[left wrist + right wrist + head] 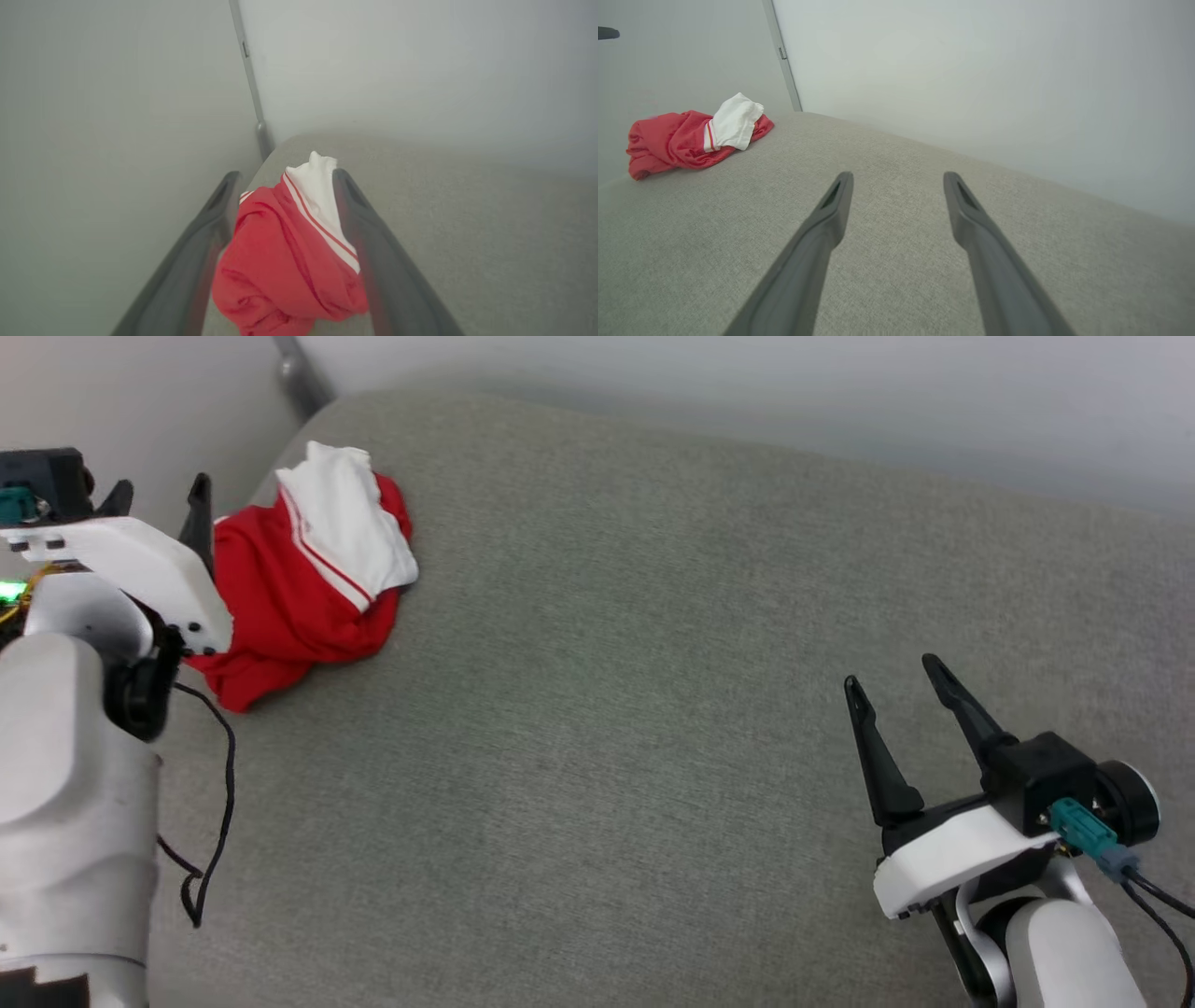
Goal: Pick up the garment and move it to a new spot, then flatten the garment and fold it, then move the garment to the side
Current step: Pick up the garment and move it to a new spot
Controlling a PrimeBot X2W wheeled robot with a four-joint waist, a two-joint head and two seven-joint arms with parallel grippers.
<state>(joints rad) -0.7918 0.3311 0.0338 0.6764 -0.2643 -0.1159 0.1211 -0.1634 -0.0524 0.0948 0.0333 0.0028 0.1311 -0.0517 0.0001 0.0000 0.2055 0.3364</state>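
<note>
1. Garment position. The garment (299,588) lies in a crumpled heap at 10 o'clock on the grey cushion (653,663), close to its far left corner. A white sleeve (350,518) with striped trim lies on top, at the heap's 1 o'clock side.

2. Tool state. The left gripper (161,499) hangs at the heap's 9 o'clock edge with its jaws spread wide. In the left wrist view, the fingers frame the heap. Contact cannot be confirmed. The right gripper (892,674) is also spread wide and holds nothing. It is at 4 o'clock, well apart from the garment.

3. Recommended pick.
   - Lower the left gripper over the red bulk, not the sleeve alone.
   - Close on a thick fold.
   - Lift the garment clear before carrying it toward the cushion's open middle.
   - Keep the black cable (219,784) out of the jaws.
</note>
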